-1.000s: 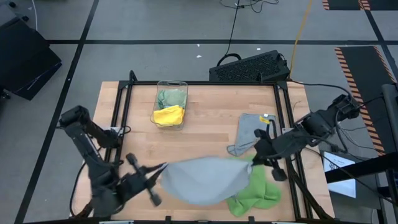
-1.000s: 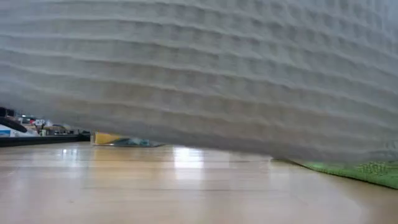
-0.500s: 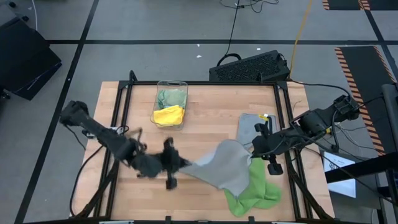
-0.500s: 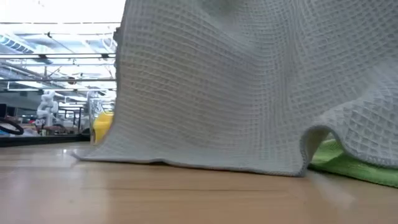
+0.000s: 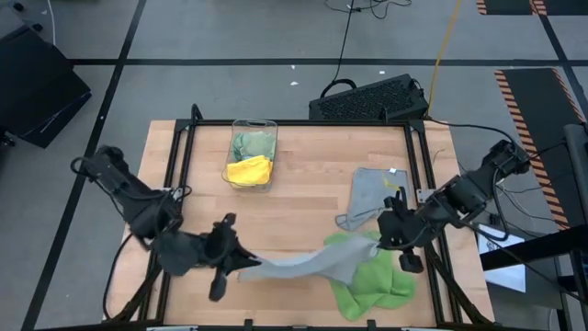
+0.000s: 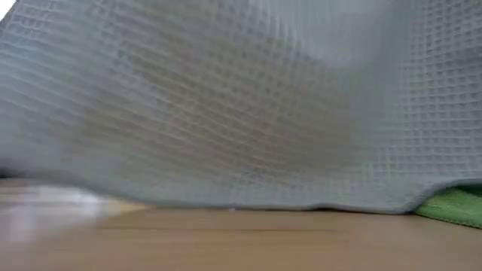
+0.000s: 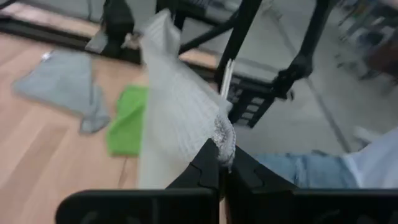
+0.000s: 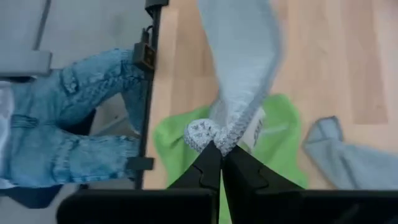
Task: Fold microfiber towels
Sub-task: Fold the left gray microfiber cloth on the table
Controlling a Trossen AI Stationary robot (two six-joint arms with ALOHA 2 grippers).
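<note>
At the left of the bench (image 5: 303, 188), the left claw (image 5: 235, 261) is closed tight on one corner of a pale grey waffle-weave towel (image 5: 303, 265), the cloth being seen bunched between its fingertips in the left wrist view (image 7: 222, 134). The towel is drawn out as a slack band between the two arms, low over the bench, apparently so that it can be spread flat before folding. Behind, a clear plastic bin (image 5: 253, 154) is seen holding a yellow towel (image 5: 250, 169) and a pale green towel (image 5: 253, 142), evidently stored clear of the work. Under the stretched cloth a bright green towel (image 5: 375, 280) lies crumpled, and a second grey towel (image 5: 372, 198) lies just beyond it, both unfolded. At the right, the right claw (image 5: 384, 232) is likewise clamped shut on the opposite corner.
</note>
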